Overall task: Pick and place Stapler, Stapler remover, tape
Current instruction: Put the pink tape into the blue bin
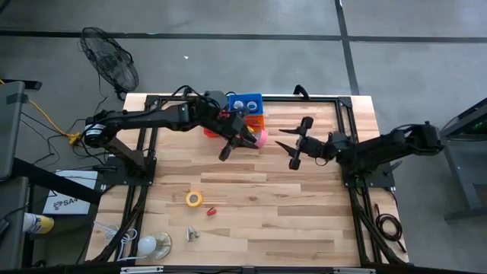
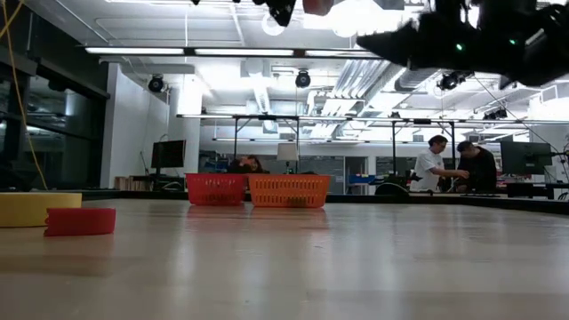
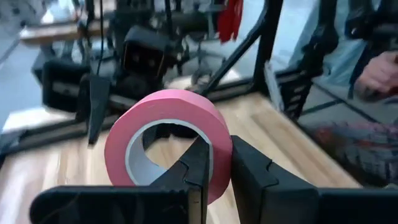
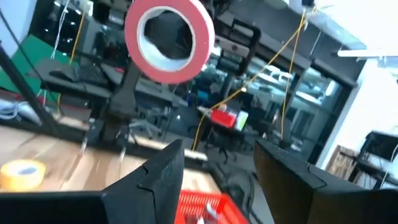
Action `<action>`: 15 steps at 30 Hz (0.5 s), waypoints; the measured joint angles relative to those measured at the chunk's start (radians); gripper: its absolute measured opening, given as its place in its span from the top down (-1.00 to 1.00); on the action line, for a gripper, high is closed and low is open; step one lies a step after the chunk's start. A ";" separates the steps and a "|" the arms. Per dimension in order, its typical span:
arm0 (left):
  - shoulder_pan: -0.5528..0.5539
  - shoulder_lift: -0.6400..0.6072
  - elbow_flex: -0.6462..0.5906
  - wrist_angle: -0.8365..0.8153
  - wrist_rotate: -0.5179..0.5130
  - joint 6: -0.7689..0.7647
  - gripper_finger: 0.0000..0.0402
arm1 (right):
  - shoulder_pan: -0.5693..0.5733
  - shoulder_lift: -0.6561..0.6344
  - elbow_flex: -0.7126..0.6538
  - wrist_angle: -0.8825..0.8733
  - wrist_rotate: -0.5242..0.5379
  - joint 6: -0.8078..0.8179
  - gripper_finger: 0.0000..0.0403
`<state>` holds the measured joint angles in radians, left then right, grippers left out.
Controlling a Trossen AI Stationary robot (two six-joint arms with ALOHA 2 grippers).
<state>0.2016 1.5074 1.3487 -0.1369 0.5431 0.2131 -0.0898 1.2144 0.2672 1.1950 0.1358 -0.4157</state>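
My left gripper (image 1: 247, 141) is shut on a pink tape roll (image 1: 259, 138) and holds it high above the table's far middle, in front of the baskets. The roll (image 4: 169, 40) also shows in the right wrist view. My right gripper (image 1: 291, 146) hangs open just right of the roll, pointing at it, and touches nothing; its fingers (image 4: 163, 167) stand about half apart. A yellow tape roll (image 1: 194, 199) lies flat on the table nearer the front, with a small red object (image 1: 211, 211) beside it. A small grey metal object (image 1: 192, 234) lies farther forward. My left gripper pinches the wall of the pink roll (image 3: 219, 163), one finger (image 3: 198, 163) inside the roll's hole and one finger (image 3: 250, 171) outside. The roll is lifted clear of the table and stands on edge, its hole facing sideways.
A blue basket (image 1: 245, 101), an orange basket (image 1: 256, 120) and a red basket (image 1: 212, 131) sit at the table's far edge. A light bulb (image 1: 151, 244) lies at the near left corner. A fan (image 1: 111, 59) stands beyond the table. People (image 2: 458, 167) stand far behind.
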 joint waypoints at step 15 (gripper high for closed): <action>0.001 0.000 -0.073 0.079 -0.064 0.000 0.80 | 0.001 0.058 0.145 -0.009 -0.042 0.034 0.08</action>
<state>0.2024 1.5074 1.2753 -0.0577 0.4789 0.2127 -0.0887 1.2728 0.4126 1.1862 0.0940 -0.3813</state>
